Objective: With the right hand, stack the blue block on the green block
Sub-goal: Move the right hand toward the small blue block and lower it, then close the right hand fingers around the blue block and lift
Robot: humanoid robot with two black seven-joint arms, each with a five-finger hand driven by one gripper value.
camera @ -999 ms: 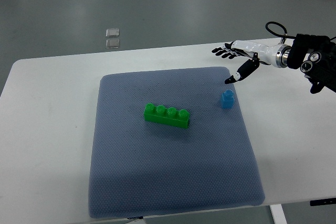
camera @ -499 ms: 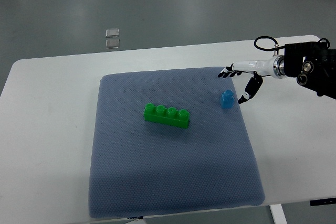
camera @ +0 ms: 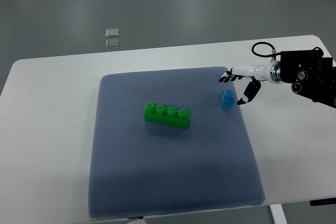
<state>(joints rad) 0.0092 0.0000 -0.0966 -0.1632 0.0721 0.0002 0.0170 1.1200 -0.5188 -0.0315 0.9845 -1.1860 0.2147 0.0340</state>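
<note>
Now our white-and-black right hand (camera: 239, 85) has dropped in beside the small blue plastic block (camera: 227, 99), fingers spread, nothing held (no contact yet). We judge grasping comes next; the long green studded block (camera: 167, 116) waits well apart on the blue-grey mat (camera: 173, 182).

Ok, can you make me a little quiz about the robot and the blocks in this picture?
1. True or false: the blue block already sits on top of the green block.
2. How many studs does the green block show on top: A) two, B) four, C) six?
3. Fill in the missing word: both blocks rest on a grey-blue ____ on the white table.

Key
1. False. The blue block stands apart, to the picture's right of the green one, with the right robot hand open beside it.
2. B, four.
3. Mat.
</note>
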